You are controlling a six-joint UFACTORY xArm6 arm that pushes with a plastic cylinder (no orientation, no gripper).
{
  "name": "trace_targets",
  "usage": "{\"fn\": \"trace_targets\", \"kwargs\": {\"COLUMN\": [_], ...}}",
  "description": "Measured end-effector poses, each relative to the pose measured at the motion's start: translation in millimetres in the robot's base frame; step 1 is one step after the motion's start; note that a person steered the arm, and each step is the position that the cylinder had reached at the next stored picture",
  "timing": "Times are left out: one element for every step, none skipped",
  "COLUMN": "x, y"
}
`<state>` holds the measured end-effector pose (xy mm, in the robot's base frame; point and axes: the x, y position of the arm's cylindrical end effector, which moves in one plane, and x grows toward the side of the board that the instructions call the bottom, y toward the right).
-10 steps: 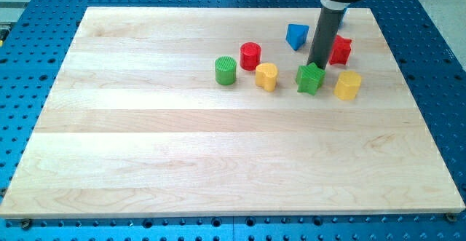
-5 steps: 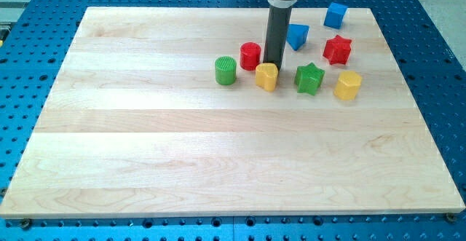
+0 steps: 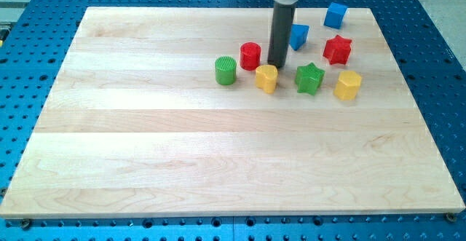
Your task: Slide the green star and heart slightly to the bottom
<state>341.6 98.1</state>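
The green star sits on the wooden board right of centre, near the view's top. A yellow heart-like block lies to its left. The dark rod comes down from the view's top, and my tip stands just above the yellow heart's upper right edge, close to it or touching it. The tip is left of the green star and apart from it.
A red cylinder and a green cylinder lie left of the tip. A blue triangular block, a blue cube, a red star and a yellow block lie to the right.
My tip moved left from the green star's top edge to the yellow heart's top edge, then shifted very slightly right. The yellow heart has shifted very slightly toward the view's bottom; the other blocks have stayed in place.
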Motion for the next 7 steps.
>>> {"fn": "trace_targets", "kwargs": {"x": [2,14,19,30,40,32,28], "y": [40,50,50,50,50,60,101]}}
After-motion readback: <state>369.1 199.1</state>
